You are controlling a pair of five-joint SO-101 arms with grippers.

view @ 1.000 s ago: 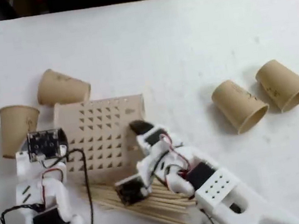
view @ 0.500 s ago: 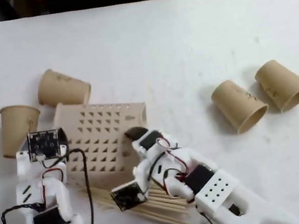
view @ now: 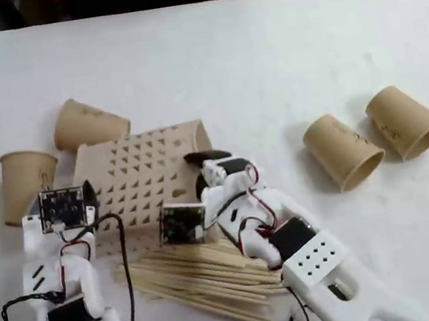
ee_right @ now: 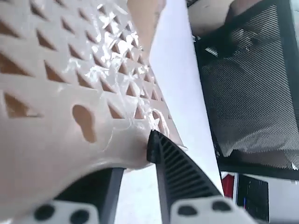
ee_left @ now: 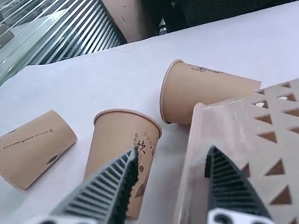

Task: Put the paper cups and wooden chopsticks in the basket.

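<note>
Two cups lie tipped over at centre right of the high view, cup A point(view: 344, 151) just beside cup B point(view: 406, 120). At upper left, cup C point(view: 88, 124) lies on its side at the top corner of the basket point(view: 145, 179), and cup D point(view: 28, 180) sits just left of the basket. The basket is tilted at centre left on the table point(view: 263, 56). Your right gripper point(view: 202, 170) is clamped on the basket's right rim. Your left gripper point(ee_left: 173, 153) has its fingers apart, with the basket's left edge between them; you cannot tell whether either finger touches it. The chopsticks point(view: 208, 278) lie piled at lower centre, just below the basket.
</note>
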